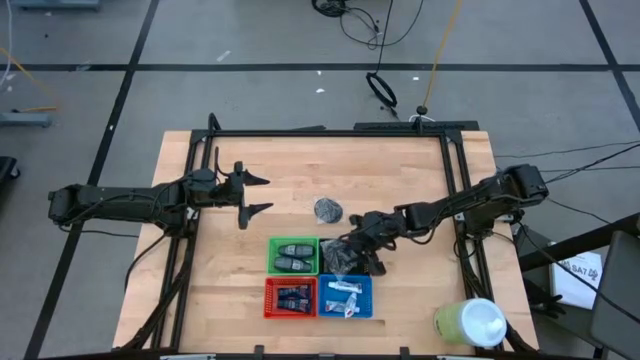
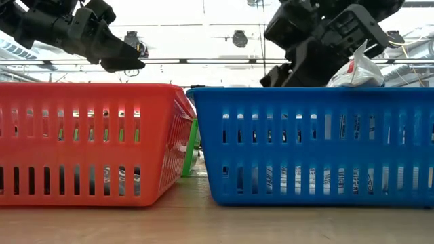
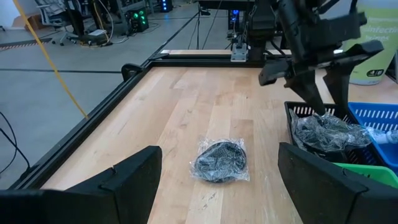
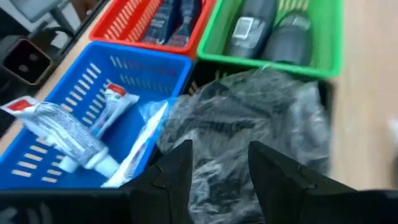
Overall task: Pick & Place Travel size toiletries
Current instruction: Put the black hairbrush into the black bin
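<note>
Right tool, fingers apart over the bagged puff in the black tray: lift straight up, avoiding snags; left tool waits open, centre-left

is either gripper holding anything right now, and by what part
No firm hold shows. The right gripper is open over the bagged mesh puff in the black tray. The left gripper is open and empty.

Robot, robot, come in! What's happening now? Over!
Right gripper open over bagged mesh puff in black tray. Left gripper open, waiting. One mesh puff on table.
</note>
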You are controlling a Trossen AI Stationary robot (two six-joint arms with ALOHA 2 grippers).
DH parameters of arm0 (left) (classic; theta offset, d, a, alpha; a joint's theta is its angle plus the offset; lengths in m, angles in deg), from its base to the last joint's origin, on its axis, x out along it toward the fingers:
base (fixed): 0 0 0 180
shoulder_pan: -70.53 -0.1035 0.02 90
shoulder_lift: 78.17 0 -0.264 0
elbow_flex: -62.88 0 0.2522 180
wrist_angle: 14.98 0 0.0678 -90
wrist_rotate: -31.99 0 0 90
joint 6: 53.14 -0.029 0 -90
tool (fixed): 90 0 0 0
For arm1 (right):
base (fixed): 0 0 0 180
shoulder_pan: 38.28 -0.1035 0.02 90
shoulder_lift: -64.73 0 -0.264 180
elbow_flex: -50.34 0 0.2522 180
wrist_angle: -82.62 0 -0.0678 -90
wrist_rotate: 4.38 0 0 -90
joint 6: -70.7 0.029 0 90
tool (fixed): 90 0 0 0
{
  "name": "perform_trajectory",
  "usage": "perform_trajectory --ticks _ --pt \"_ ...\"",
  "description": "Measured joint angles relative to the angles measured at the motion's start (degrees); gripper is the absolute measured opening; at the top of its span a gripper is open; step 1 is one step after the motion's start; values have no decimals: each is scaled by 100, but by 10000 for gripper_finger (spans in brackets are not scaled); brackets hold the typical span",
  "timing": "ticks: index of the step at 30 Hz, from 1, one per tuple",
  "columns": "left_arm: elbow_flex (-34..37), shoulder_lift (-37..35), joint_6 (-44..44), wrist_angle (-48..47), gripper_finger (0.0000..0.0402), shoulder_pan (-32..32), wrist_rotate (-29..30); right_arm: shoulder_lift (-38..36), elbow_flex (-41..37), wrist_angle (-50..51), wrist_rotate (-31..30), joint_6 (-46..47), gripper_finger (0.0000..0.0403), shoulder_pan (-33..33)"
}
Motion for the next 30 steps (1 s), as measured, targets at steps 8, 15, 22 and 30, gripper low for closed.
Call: perform_trajectory --ticks 8,15,22,30 --pt "0 -2 0 0 310 2 0 125 2 412 229 394 140 49" --pt "-2 -1 0 -1 310 2 0 -48 7 194 229 192 140 90" --pt "-2 0 0 -2 310 1 0 -572 114 -498 -792 -744 143 223" --pt "-2 0 0 0 310 0 0 -414 114 -751 -1590 -706 196 1445"
